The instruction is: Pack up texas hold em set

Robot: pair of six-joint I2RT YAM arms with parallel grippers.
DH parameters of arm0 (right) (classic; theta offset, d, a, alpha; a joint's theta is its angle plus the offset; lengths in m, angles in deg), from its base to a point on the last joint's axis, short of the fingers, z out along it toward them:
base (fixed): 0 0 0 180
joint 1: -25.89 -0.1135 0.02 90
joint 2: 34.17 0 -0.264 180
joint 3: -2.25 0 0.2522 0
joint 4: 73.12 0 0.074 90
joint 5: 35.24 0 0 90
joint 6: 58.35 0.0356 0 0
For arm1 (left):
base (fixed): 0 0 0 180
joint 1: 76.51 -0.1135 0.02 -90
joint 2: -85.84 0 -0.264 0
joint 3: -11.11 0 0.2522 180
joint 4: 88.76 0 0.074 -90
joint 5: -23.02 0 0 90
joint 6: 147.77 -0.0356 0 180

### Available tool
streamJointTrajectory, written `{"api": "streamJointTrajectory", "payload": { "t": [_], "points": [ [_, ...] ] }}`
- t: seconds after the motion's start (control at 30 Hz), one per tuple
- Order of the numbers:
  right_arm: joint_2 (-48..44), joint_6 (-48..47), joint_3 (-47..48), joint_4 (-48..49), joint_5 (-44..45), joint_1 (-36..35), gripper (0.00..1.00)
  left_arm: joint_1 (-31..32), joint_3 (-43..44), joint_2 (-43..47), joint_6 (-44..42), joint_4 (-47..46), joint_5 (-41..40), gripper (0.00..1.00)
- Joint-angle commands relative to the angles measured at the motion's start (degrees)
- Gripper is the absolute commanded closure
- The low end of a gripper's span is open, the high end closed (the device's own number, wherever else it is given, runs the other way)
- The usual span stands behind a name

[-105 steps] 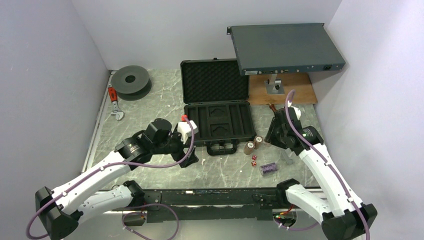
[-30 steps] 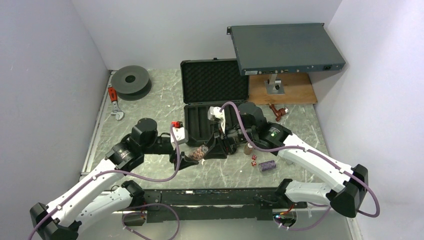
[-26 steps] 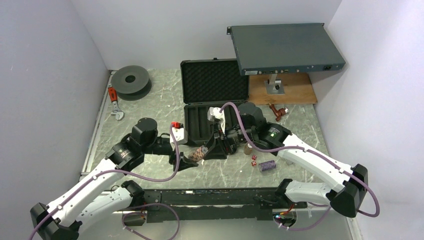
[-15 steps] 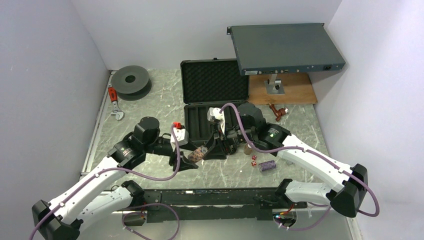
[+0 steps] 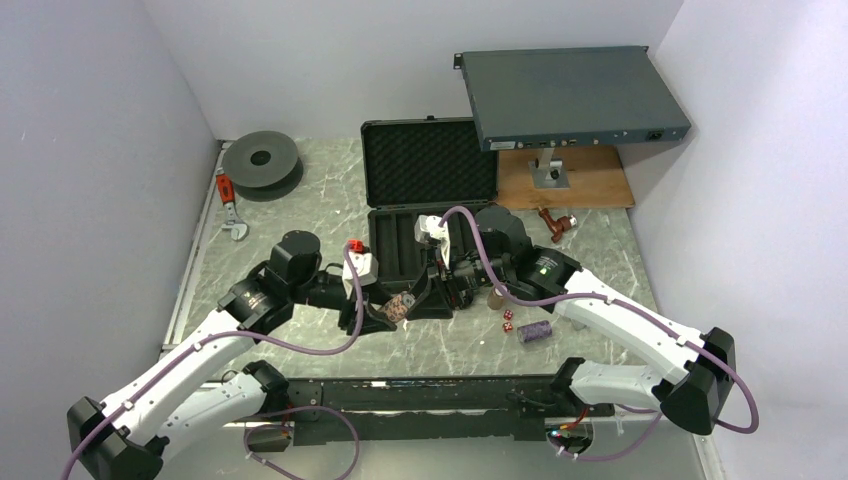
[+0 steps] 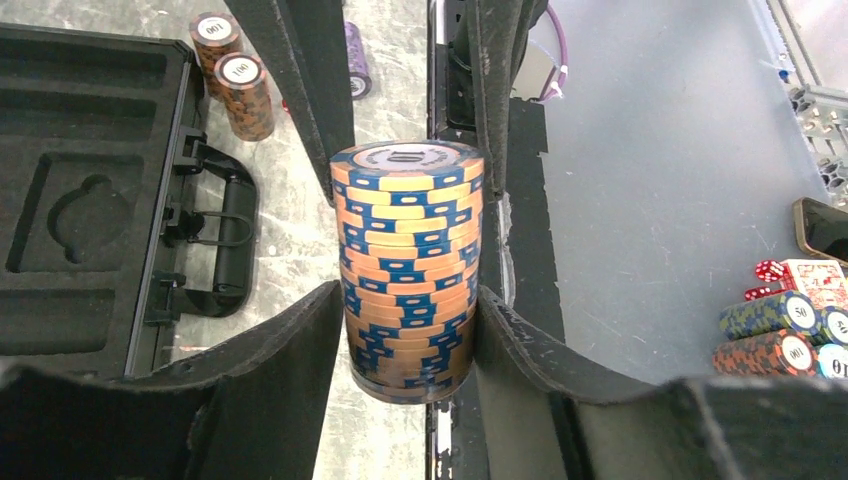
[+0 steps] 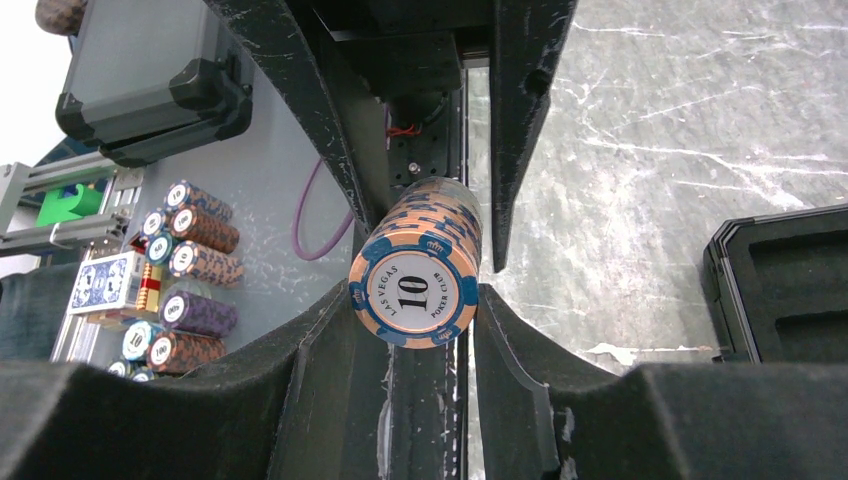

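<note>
An orange-and-blue chip stack (image 5: 400, 305) hangs above the table in front of the open black briefcase (image 5: 390, 255). My left gripper (image 5: 385, 312) is shut on the stack's lower part (image 6: 410, 250). My right gripper (image 5: 415, 298) is shut on the same stack at its "10" end (image 7: 415, 280). The egg-crate foam lid (image 5: 430, 160) stands open behind the slotted tray (image 6: 90, 200). Two brown stacks (image 6: 240, 85) and a purple stack (image 5: 535, 333) lie on the table right of the case handle (image 6: 235, 250). Two red dice (image 5: 507, 320) lie beside them.
A grey rack box (image 5: 575, 95) rests over a wooden board (image 5: 565, 180) at the back right. A dark spool (image 5: 262, 158) and a red-handled tool (image 5: 228, 195) lie at the back left. More chip stacks (image 7: 190, 260) sit off the table beyond its near edge.
3.5 s ago the arms were apart; the right arm has swung left to meet the left gripper at the stack. In the last second the left arm shifted slightly up.
</note>
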Motion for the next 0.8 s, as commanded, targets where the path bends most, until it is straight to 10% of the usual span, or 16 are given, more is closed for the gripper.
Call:
{"api": "streamJointTrajectory", "payload": {
  "t": [0.0, 0.23, 0.37, 0.57, 0.77],
  "points": [
    [-1.0, -0.7, 0.3, 6.2, -0.9, -0.4, 1.00, -0.3, 2.5, -0.6, 0.1, -2.0, 3.5, 0.49],
    [-0.3, 0.3, 0.5, 7.2, 0.7, -0.4, 1.00, -0.3, 3.1, -1.3, -0.4, -0.8, 3.7, 0.96],
    [0.1, 0.0, 1.8, 5.3, 3.2, -0.4, 1.00, -0.3, 2.9, -0.8, -0.2, -1.2, 2.1, 1.00],
    [-1.7, 0.8, 1.6, 5.9, 8.1, -0.4, 0.28, -0.6, 2.7, -0.3, 0.1, -1.5, -1.1, 1.00],
    [-4.3, 4.6, -0.1, 10.2, 21.2, -0.4, 0.00, -1.1, 2.6, 0.7, 1.3, -1.5, -8.4, 1.00]
  ]
}}
